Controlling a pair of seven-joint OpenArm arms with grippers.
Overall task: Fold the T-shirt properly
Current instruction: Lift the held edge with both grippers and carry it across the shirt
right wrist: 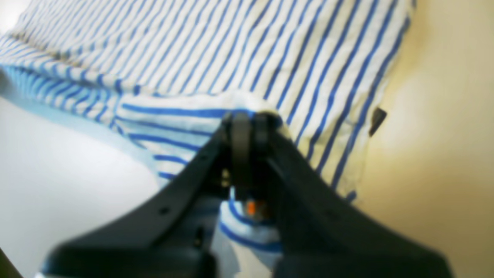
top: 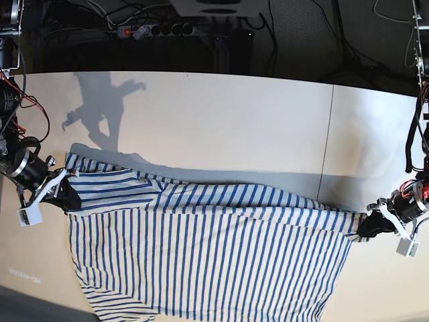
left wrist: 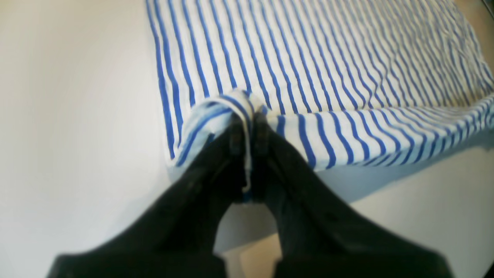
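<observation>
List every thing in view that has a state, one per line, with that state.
T-shirt: spread wide on the table, far edge lifted and stretched between the two grippers, not yet folded over.
Left gripper: shut on a bunched bit of the shirt's edge.
Right gripper: shut on the shirt's edge, near the sleeve.
Table: white, bare beyond the shirt.
</observation>
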